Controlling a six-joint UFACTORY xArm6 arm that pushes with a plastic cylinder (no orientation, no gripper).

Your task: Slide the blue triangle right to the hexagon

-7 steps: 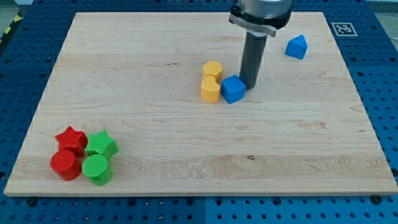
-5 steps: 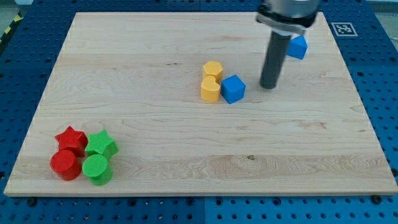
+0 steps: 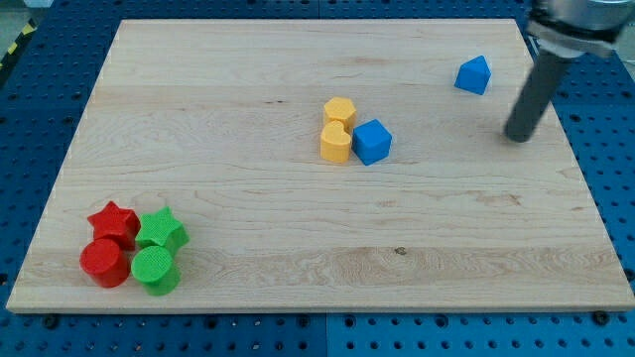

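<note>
The blue triangle (image 3: 474, 75) lies near the board's top right corner. The yellow hexagon (image 3: 339, 111) sits near the board's middle, touching a second yellow block (image 3: 336, 143) just below it. A blue cube (image 3: 372, 142) touches that lower yellow block on its right. My tip (image 3: 518, 137) is at the right side of the board, below and to the right of the blue triangle and apart from it. It is far to the right of the blue cube.
A red star (image 3: 114, 221), a red cylinder (image 3: 103, 263), a green star (image 3: 162, 231) and a green cylinder (image 3: 155, 270) are clustered at the bottom left. The wooden board (image 3: 298, 40) lies on a blue pegboard table.
My tip has left the blue cube's right side and moved right, past the blue triangle's underside to near the right edge. No block has moved.
</note>
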